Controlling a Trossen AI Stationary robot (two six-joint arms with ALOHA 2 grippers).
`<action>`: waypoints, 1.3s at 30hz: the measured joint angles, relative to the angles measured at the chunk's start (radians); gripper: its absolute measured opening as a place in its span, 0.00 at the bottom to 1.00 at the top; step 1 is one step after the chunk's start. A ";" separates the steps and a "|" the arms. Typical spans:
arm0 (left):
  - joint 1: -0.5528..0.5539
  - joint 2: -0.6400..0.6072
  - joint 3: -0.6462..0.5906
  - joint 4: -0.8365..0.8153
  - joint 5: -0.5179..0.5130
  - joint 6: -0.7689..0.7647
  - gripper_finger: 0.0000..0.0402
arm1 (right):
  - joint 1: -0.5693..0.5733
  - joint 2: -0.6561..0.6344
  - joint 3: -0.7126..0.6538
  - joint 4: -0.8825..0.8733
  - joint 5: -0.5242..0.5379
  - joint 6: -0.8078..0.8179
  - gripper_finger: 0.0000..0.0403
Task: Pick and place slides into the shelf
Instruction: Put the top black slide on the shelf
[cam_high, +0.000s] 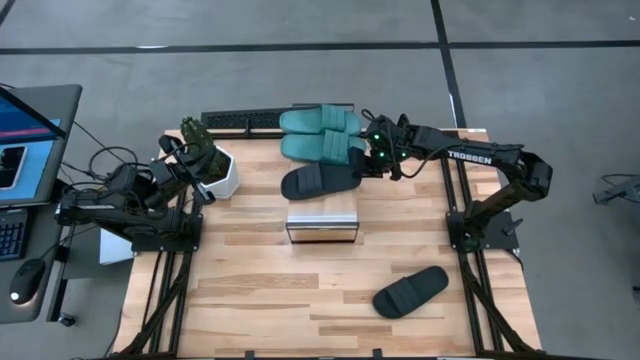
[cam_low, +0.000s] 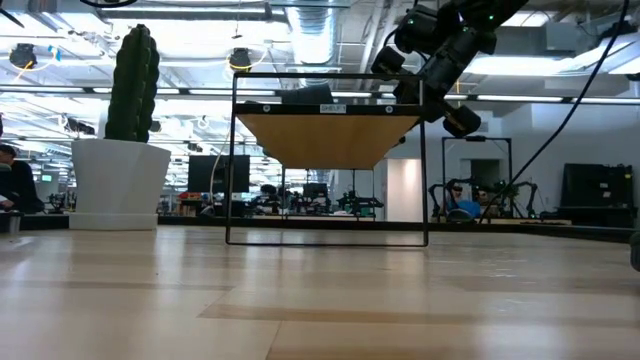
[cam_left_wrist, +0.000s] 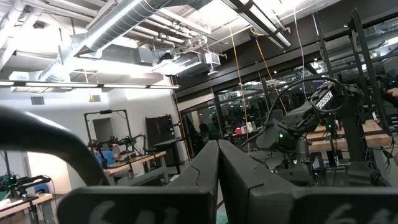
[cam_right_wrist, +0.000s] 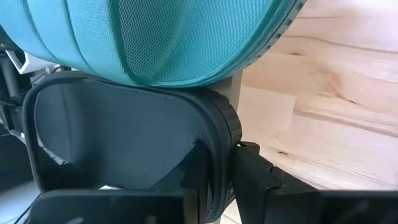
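Note:
The shelf (cam_high: 322, 216) stands mid-table, running from near to far, with a wood top and a silvery near edge. Two teal slides (cam_high: 320, 133) lie crosswise on its far part. A black slide (cam_high: 318, 182) lies just nearer than them, and my right gripper (cam_high: 366, 163) is part open around its right end. In the low view this slide (cam_low: 310, 95) shows on the shelf top (cam_low: 325, 140), with the gripper (cam_low: 440, 85) at the top's right side. The second black slide (cam_high: 410, 290) lies flat on the table, near right. My left gripper (cam_left_wrist: 217, 168) is shut, empty and raised at the table's left. My right gripper has the black slide's sole rim (cam_right_wrist: 217, 140) at its right end between the two fingers (cam_right_wrist: 252, 174), coming level from the table's right, along the slide. The slide lies flat beside a teal slide (cam_right_wrist: 155, 37). Whether it rests on the shelf top or hangs just above, I cannot tell.
A white pot with a cactus (cam_high: 215, 170) stands at the far left, beside my left arm. A dark slatted strip (cam_high: 240, 122) lies along the far edge. A laptop (cam_high: 25, 140) sits off the table on the left. Bare tabletop (cam_high: 260, 300) lies nearer than the shelf.

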 joint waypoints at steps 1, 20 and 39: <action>0.000 0.000 0.000 0.000 0.000 0.000 0.00 | 0.000 0.000 0.000 0.000 0.000 0.000 0.13; 0.000 0.000 0.000 0.000 -0.001 0.001 0.00 | 0.001 0.000 0.000 0.009 0.001 0.010 0.28; 0.000 0.000 0.000 -0.002 -0.002 -0.022 0.00 | -0.003 0.000 0.000 0.007 -0.068 -0.006 0.56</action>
